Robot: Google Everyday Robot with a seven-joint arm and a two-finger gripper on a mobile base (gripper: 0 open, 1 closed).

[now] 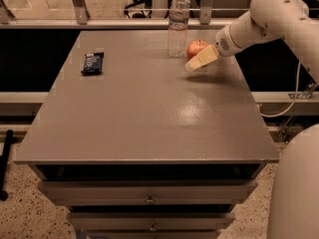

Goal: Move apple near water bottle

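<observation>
gripper at the far right of the table, low over the surface, arm reaching in from the right. can't tell if it is spread or closed. apple sits on the table just behind the gripper and just right of the water bottle, which stands upright. dark snack bar lies far left, well apart.

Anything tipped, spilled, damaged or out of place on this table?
Nothing stands out. The water bottle stands upright at the far edge of the table, and the apple sits whole just right of it, with the gripper close in front. A dark snack bar lies flat at the left. No spill shows.
</observation>
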